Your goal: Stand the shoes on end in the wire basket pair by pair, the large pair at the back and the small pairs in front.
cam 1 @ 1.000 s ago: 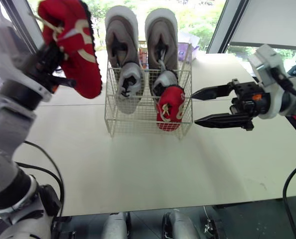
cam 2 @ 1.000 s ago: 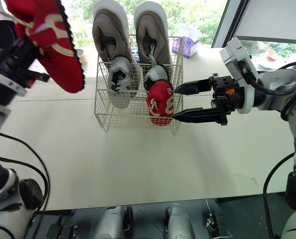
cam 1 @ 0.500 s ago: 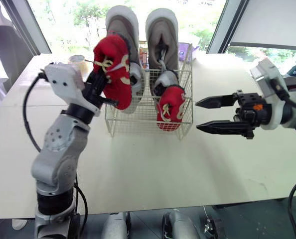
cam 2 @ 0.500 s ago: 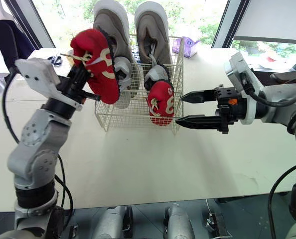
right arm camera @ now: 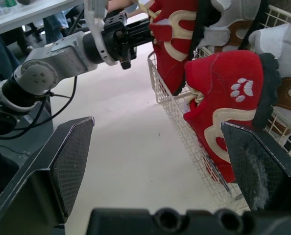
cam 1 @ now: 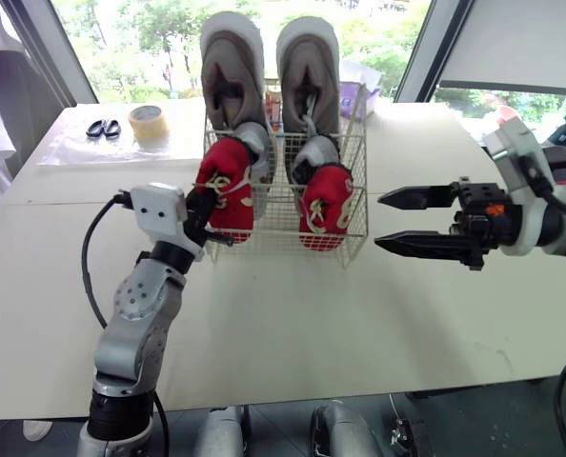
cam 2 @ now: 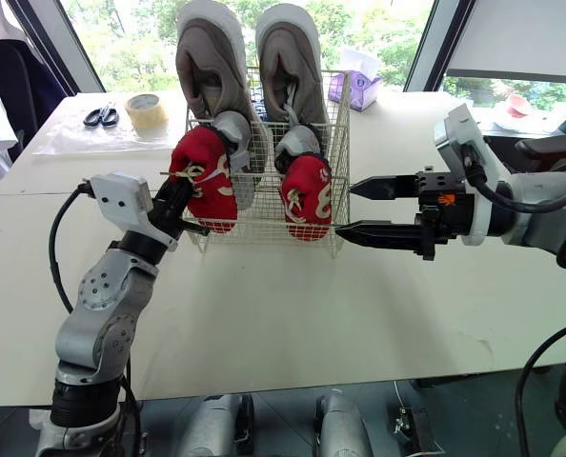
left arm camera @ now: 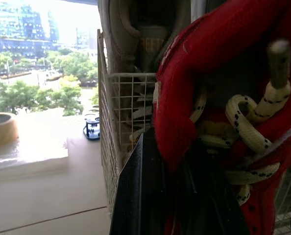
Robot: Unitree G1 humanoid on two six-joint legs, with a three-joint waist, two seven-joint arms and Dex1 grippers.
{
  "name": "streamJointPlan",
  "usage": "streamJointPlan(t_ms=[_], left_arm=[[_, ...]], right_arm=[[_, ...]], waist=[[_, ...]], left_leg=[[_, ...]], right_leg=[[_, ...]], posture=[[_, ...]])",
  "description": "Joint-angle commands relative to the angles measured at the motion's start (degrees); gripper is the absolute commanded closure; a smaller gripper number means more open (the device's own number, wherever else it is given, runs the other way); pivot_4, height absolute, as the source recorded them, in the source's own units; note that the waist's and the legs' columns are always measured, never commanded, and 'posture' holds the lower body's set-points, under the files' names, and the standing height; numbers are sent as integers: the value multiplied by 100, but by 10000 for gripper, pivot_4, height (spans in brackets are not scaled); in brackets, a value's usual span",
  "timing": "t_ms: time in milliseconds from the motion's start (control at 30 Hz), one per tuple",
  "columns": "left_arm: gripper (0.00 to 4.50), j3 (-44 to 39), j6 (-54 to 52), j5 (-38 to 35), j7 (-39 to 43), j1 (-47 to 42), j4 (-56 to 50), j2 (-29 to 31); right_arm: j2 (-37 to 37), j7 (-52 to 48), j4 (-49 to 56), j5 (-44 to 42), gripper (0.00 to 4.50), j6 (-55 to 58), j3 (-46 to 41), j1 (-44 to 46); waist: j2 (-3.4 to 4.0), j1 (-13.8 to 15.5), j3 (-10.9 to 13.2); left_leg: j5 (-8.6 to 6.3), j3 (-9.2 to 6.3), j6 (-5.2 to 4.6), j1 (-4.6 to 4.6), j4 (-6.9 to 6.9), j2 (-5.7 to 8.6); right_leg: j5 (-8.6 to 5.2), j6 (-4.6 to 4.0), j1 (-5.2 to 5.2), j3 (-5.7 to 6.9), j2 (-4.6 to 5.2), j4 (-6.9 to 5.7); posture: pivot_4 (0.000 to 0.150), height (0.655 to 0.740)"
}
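- Left eye view: the left fingers (cam 1: 199, 206) are pinching a red shoe (cam 1: 226, 186) and holding it at the front left corner of the wire basket (cam 1: 357, 157).
- I cannot tell if this shoe is all the way inside or only leaning over the rim.
- The other red shoe (cam 1: 326, 205) stands in the front right of the basket. Two small grey shoes (cam 1: 313, 152) stand behind the red ones. The two big grey shoes (cam 1: 309, 57) stand tall at the back.
- The right fingers (cam 1: 397, 241) are spread wide, just beside the right wall of the basket, and hold nothing.
- What could go wrong: if the left fingers let go too soon, the red shoe could tip and fall out onto the surface (cam 1: 283, 305).
- The shoe or its laces could catch on the wire rim and get stuck.
- A hard push down could slide or tilt the light basket, or knock the small grey shoe behind it.
- The right fingers are close, so a bump from them could shake the basket too.
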State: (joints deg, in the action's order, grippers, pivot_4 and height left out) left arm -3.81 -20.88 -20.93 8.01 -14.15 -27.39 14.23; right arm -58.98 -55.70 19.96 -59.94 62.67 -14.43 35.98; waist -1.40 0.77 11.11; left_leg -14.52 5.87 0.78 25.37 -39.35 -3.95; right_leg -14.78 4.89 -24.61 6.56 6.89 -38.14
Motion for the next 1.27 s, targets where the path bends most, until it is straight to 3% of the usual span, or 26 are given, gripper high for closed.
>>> streamJointPlan(t_ms=[33,233,367,533,600,667,800,933,1267], left_arm=[[44820,-251,-638,-654,152,199,-320,50],[20468,-1021,-1610,-2423,502,717,-1096,526],[20468,-1890,-2083,-4316,599,1232,-1185,956],[20468,-2721,-2458,-5198,1180,1825,-782,2036],[20468,-2868,-2639,-5100,1801,2096,-456,2620],[20468,-2617,-2661,-4536,2548,2287,-193,3283],[20468,-2450,-2620,-4261,3265,2206,132,3784],[20468,-2304,-2585,-3906,3663,2228,115,3973],[20468,-1737,-2662,-3593,3975,1852,396,3810]], right_arm=[[70,40,29,-76,0,-131,-120,42],[149,68,33,-77,0,-139,-120,-106],[172,87,-2,-64,0,-139,-171,-291],[51,68,-6,218,0,-262,-245,-888],[-42,7,-25,451,0,-375,-304,-1405],[-93,-1,-143,709,0,-496,-257,-1717],[-131,-96,-183,908,0,-625,-247,-1998],[-113,-70,-51,910,0,-628,-368,-2238],[72,138,45,909,0,-662,-236,-2200]], waist=[[1,-4,-1],[5,2,-1],[5,-1,-2],[12,4,-3],[12,11,-4],[15,22,-3],[27,-4,-2],[29,-5,-1],[37,-4,0]], left_leg=[[0,0,0,0,0,0],[0,0,0,0,3,-2],[0,-3,0,-1,2,-2],[0,-3,0,-2,3,-4],[-1,-6,1,-2,3,-3],[-1,-5,1,-1,3,0],[-2,-2,3,-1,4,-1],[-2,1,4,1,15,-4],[-2,3,3,1,16,-4]], right_leg=[[0,0,0,0,0,0],[-1,0,-2,0,0,0],[-1,0,1,0,1,1],[-1,-1,0,0,-2,1],[-2,-1,4,6,-2,4],[-2,-1,3,6,0,6],[-11,-17,-1,5,0,14],[-9,-12,-8,1,-1,15],[-5,-7,-9,-1,-2,15]], posture=[[1500,6938],[1500,6938],[1500,6938],[1500,6938],[1500,6938],[1500,6938],[1500,6938],[1500,6938],[1500,6938]])
